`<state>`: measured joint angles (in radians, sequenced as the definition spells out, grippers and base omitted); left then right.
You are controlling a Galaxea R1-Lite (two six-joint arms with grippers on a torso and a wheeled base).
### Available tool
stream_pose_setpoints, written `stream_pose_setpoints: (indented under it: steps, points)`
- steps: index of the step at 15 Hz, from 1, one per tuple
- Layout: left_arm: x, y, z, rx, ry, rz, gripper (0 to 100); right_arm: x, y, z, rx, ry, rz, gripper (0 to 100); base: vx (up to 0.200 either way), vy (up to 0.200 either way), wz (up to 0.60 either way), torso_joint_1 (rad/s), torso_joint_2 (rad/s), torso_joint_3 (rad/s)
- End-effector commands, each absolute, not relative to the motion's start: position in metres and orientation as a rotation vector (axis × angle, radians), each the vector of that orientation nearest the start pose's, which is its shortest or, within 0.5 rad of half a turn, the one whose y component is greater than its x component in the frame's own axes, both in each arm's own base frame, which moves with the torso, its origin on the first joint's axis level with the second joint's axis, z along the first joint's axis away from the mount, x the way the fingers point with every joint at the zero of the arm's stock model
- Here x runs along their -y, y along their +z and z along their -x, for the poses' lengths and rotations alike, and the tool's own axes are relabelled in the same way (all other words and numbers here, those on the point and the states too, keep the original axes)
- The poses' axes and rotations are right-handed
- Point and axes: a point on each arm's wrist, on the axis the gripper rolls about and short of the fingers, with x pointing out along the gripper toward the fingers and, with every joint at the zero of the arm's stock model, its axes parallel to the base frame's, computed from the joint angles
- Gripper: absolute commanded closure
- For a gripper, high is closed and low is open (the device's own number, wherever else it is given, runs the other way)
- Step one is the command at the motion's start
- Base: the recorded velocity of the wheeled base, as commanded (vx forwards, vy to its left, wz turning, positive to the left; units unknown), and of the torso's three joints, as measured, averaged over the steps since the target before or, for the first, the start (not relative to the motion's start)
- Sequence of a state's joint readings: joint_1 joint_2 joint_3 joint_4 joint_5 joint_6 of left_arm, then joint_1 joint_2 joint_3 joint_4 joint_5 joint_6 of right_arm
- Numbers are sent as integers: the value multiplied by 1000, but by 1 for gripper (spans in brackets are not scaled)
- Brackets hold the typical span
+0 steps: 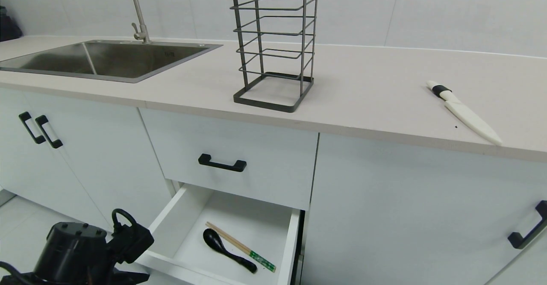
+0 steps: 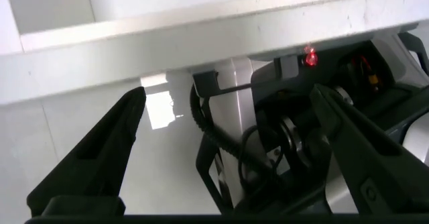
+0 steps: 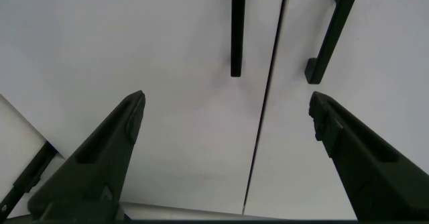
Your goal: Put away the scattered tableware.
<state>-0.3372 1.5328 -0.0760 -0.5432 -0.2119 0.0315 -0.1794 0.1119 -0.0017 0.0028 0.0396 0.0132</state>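
White knife (image 1: pixel 463 112) is laid on bench (image 1: pixel 363 84) at right | black spoon (image 1: pixel 228 244) and chopsticks (image 1: pixel 241 246) are laid in open drawer (image 1: pixel 169 223) | left gripper (image 2: pixel 228 93) and right gripper (image 3: pixel 226 98): jaws are held wide, empty

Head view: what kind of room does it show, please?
Most likely a kitchen: a steel sink with a tap is set in the counter, white cabinets stand below, and an open drawer holds a black spoon and chopsticks. A white knife lies on the counter.
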Motion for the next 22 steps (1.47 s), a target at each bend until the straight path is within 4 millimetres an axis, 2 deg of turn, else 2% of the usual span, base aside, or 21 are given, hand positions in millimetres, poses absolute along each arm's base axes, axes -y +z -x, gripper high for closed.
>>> stream_pose_setpoints:
  steps: [1, 12, 16, 22]
  points:
    - [55, 46, -141, -942, -523, -89, 0, -3, 78, 14, -113, -140, -26, 0, 0, 0, 0, 0, 0, 0]
    - [66, 25, -176, -760, -511, -86, 0, -3, 78, 14, -113, -140, -26, 0, 0, 0, 0, 0, 0, 0]
    - [69, 25, -183, -718, -509, -76, 0, -3, 78, 14, -114, -139, -26, 0, 0, 0, 0, 0, 0, 0]
    - [76, 31, -207, -642, -508, -67, 0, -3, 78, 14, -113, -140, -26, 0, 0, 0, 0, 0, 0, 0]
